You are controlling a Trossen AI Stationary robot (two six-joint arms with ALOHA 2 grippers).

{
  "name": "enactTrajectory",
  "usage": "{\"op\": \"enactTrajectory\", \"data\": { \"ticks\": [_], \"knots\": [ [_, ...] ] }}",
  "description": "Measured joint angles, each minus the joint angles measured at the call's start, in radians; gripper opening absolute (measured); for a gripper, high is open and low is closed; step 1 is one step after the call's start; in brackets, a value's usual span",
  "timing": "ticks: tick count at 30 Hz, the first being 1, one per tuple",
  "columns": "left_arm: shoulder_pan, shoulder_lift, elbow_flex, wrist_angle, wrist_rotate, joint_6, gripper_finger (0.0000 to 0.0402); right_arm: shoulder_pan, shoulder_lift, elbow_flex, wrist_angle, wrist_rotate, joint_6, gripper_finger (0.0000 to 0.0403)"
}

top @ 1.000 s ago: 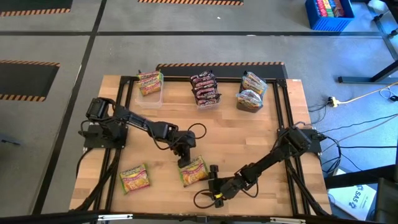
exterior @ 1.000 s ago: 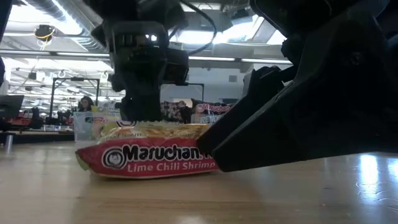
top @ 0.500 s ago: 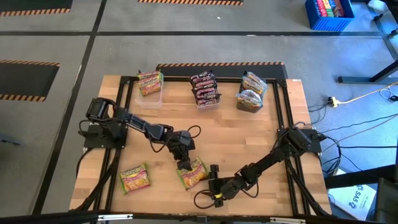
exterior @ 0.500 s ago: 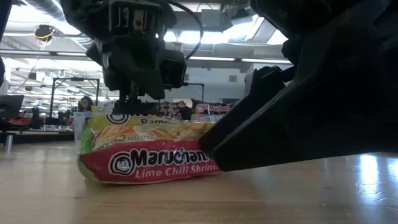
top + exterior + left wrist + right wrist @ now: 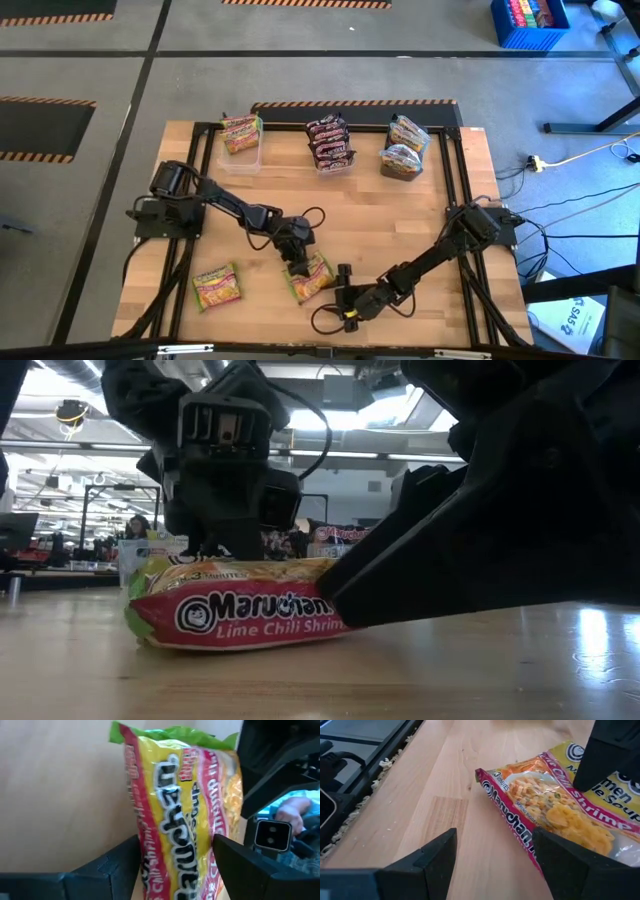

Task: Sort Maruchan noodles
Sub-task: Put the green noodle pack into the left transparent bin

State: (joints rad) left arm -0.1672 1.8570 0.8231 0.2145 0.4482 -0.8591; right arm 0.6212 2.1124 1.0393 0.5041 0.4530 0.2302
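Observation:
A yellow-green Lime Chili Shrimp Maruchan packet (image 5: 310, 278) lies on the wooden table near its front edge, also seen in the low view (image 5: 240, 610). My left gripper (image 5: 296, 263) comes down on the packet's far end, open, with one finger on either side of it (image 5: 175, 870). My right gripper (image 5: 343, 290) waits open just right of the packet, low over the table (image 5: 492, 855), and touches nothing. A second yellow-green packet (image 5: 217, 287) lies flat at the front left. My left gripper slants down from the far left with its fingers along the packet. The packet's far end (image 5: 185, 845) fills the gap, its two long edges right against the fingers' (image 5: 117, 862) inner faces. Whether it is pinched I cannot tell. It rests on the table.
Along the far edge stand a clear tub with yellow-green packets (image 5: 241, 135), a stack of maroon packets (image 5: 330, 143) and a tub of light-blue packets (image 5: 405, 150). The right arm (image 5: 480, 530) lies low across the table's front right. Bare wood lies in the table's middle.
My left gripper has sunk onto the packet, moving slightly toward the near edge and rolling at the wrist. The packet's far side tipped up, showing its top face toward the front, then settled lower again. My right gripper has kept still.

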Motion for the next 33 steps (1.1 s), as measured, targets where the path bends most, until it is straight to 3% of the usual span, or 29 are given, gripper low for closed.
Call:
{"op": "enactTrajectory", "data": {
  "ticks": [4, 14, 19, 27, 33],
  "knots": [
    [-0.014, 0.008, -0.003, 0.095, 0.01, -0.01, 0.0223, 0.001, 0.0, 0.0, 0.0, -0.001, 0.0, 0.0254],
    [-0.028, 0.004, -0.002, 0.12, 0.038, 0.0, 0.0142, 0.002, 0.0, 0.0, 0.002, -0.001, -0.001, 0.0254],
    [-0.032, 0.004, -0.001, 0.124, 0.058, 0.067, 0.0129, 0.001, -0.025, 0.01, -0.039, -0.041, -0.001, 0.0254],
    [-0.019, -0.033, -0.001, 0.102, 0.07, 0.19, 0.0127, 0.0, -0.19, 0.014, -0.333, -0.027, -0.024, 0.0254],
    [0.018, -0.103, -0.003, -0.001, 0.052, 0.34, 0.0127, -0.007, -0.324, 0.014, -0.55, 0.112, -0.102, 0.0254]
  ]
}}
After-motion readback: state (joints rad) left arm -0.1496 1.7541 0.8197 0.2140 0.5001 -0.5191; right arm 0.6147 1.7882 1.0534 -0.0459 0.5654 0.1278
